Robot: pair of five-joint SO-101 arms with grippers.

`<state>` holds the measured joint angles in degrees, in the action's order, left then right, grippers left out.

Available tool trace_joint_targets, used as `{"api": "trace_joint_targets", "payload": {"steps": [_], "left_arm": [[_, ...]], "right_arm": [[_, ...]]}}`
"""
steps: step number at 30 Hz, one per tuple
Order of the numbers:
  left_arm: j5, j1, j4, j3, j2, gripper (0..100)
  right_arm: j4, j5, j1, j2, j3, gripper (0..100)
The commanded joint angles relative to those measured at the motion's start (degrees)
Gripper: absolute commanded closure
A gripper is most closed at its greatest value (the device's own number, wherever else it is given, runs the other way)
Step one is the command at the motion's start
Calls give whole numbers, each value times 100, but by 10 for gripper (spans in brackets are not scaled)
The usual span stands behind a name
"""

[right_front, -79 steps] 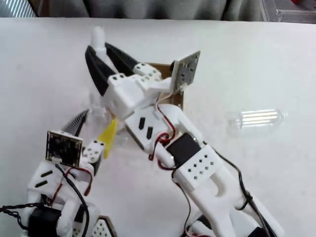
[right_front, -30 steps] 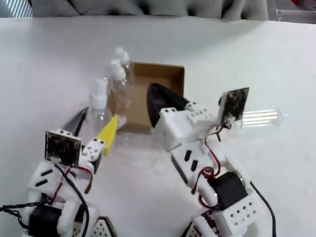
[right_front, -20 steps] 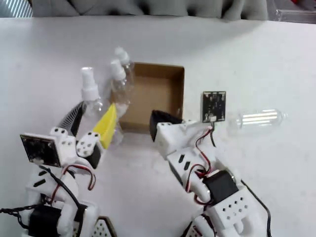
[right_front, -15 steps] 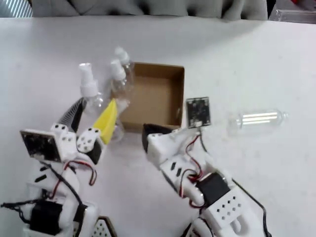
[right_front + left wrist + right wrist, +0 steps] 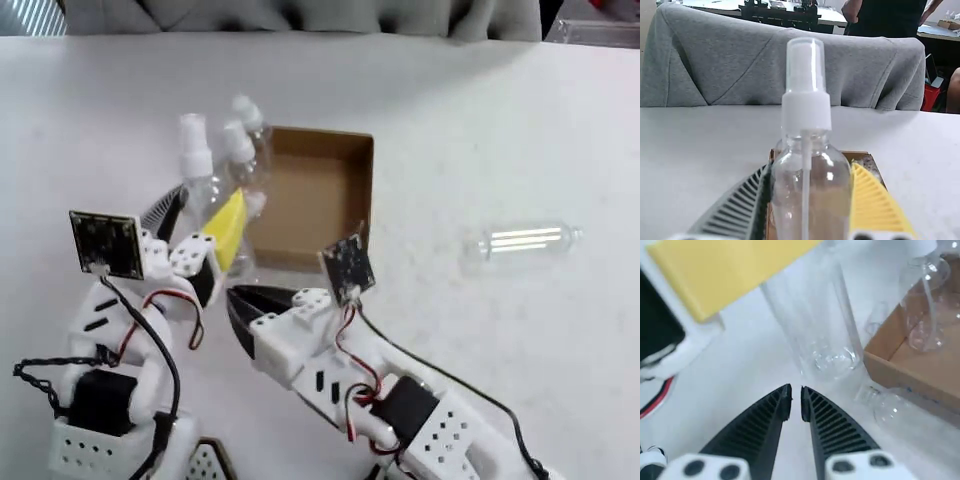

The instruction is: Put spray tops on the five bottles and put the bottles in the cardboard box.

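Note:
My left gripper is shut on a clear bottle with a white spray top, held upright just left of the cardboard box. In the left wrist view the bottle stands between the grey and yellow fingers, the box behind it. Two capped bottles stand in the box's left side. Another clear bottle lies on the table to the right. My right gripper is shut and holds nothing, in front of the box, its tips close to the held bottle's base.
A small clear object lies on the table against the box's near wall. A grey cushioned back runs along the table's far edge. White tabletop stretches open to the right and behind the box.
The right arm withdrew from over the box, swung left and came down in front of it. The left gripper carried the capped bottle right, up against the box's left side.

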<state>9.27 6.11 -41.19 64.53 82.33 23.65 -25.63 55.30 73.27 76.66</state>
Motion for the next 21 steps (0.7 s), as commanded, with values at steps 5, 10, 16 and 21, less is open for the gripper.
{"api": "trace_joint_targets", "payload": {"steps": [5, 10, 16, 21], "left_arm": [[79, 84, 105, -396, 207, 958], [70, 479, -193, -396, 629, 959], [44, 690, -448, -404, 778, 959], [44, 664, -510, -404, 963, 959]], "right_arm": [[-2088, 79, 145, 549, 1073, 983], [-2422, 79, 119, 330, 1064, 983], [-2870, 79, -66, -180, 1055, 983], [-3064, 79, -286, -391, 1055, 983]]}}
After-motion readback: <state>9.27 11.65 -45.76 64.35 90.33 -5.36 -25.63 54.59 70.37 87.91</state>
